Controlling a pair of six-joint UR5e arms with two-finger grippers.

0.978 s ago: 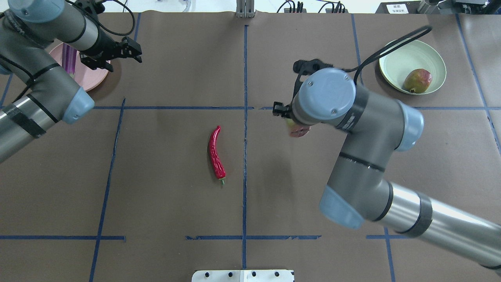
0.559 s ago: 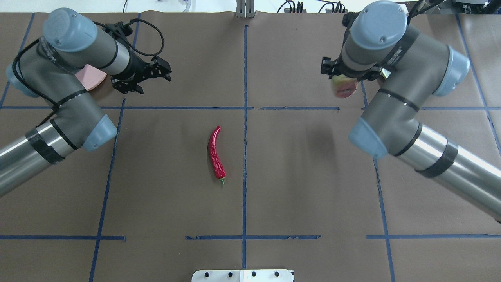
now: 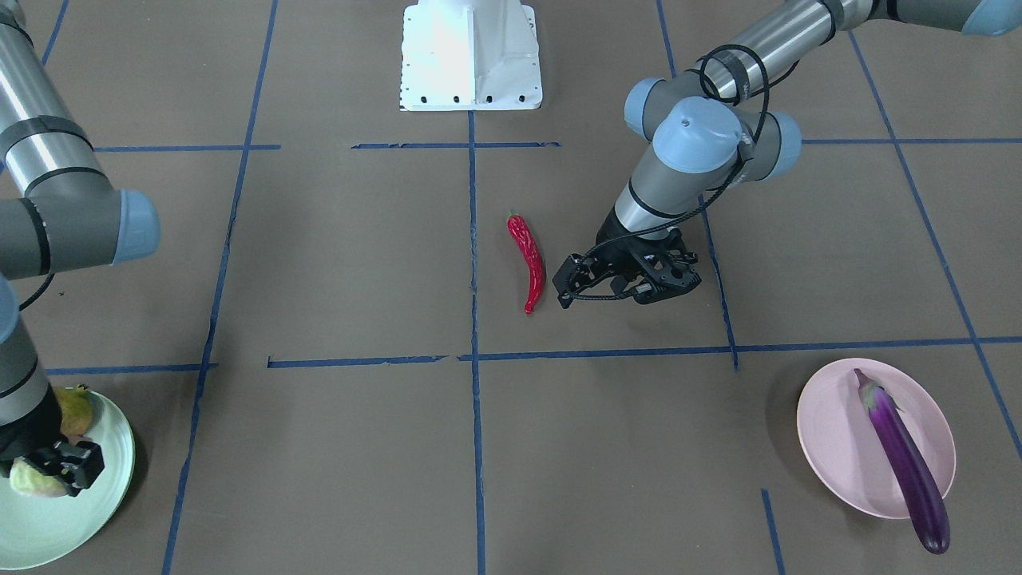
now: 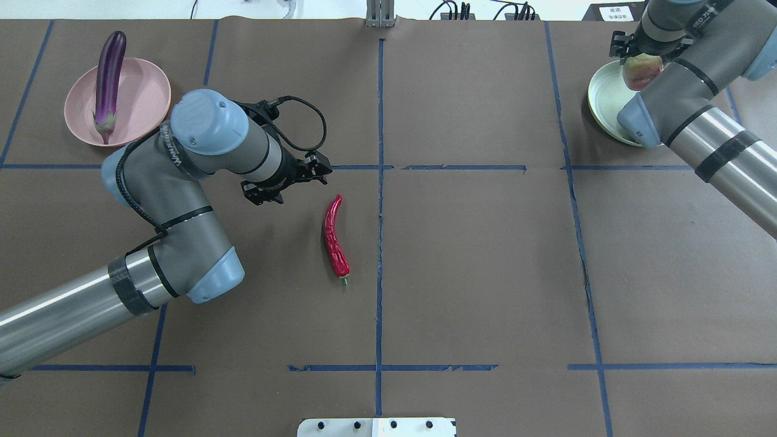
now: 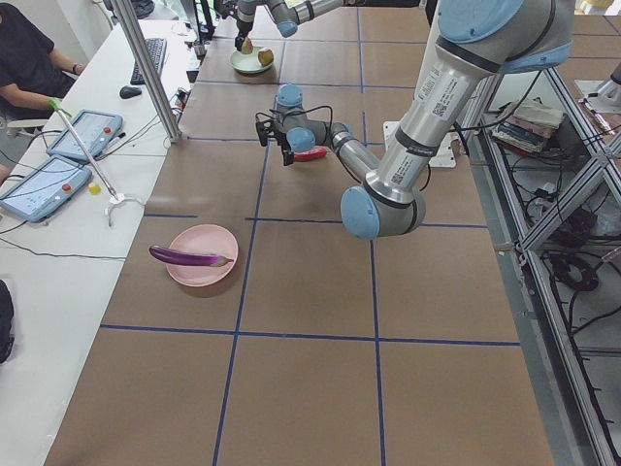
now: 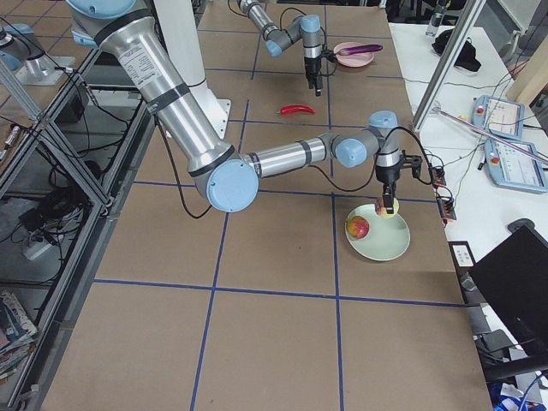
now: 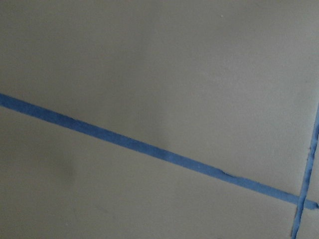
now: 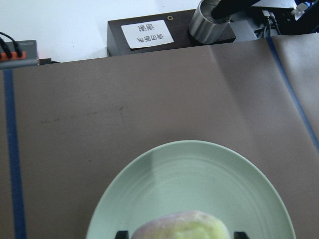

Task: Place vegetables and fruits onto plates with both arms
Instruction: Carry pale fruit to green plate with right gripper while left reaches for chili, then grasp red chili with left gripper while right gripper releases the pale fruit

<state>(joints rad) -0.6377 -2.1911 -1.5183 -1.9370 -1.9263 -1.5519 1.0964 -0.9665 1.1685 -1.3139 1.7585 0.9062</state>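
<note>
The red chili pepper (image 4: 334,237) (image 3: 528,259) lies on the table's middle. My left gripper (image 4: 291,182) (image 3: 639,283) is open and empty, just left of the chili's far end; its wrist view shows only paper and tape. The purple eggplant (image 4: 108,76) (image 3: 902,459) lies across the pink plate (image 4: 142,103) (image 3: 830,439), its tip over the rim. My right gripper (image 3: 56,467) (image 6: 390,201) is shut on the pale green, pink-tinged fruit (image 4: 642,70) (image 8: 182,226) over the mint plate (image 4: 604,103) (image 8: 199,169). The red-and-yellow fruit (image 6: 358,227) (image 3: 72,407) lies on that plate.
The white base block (image 4: 376,426) (image 3: 471,56) stands at the robot's side of the table. A black box with a label (image 8: 149,32) sits just beyond the mint plate. Blue tape lines cross the brown paper. Operators' tablets (image 5: 58,155) lie on a side desk.
My left arm swung from the pink plate to beside the chili, its gripper still open. My right arm carried the pale green fruit from the table's middle to over the mint plate.
</note>
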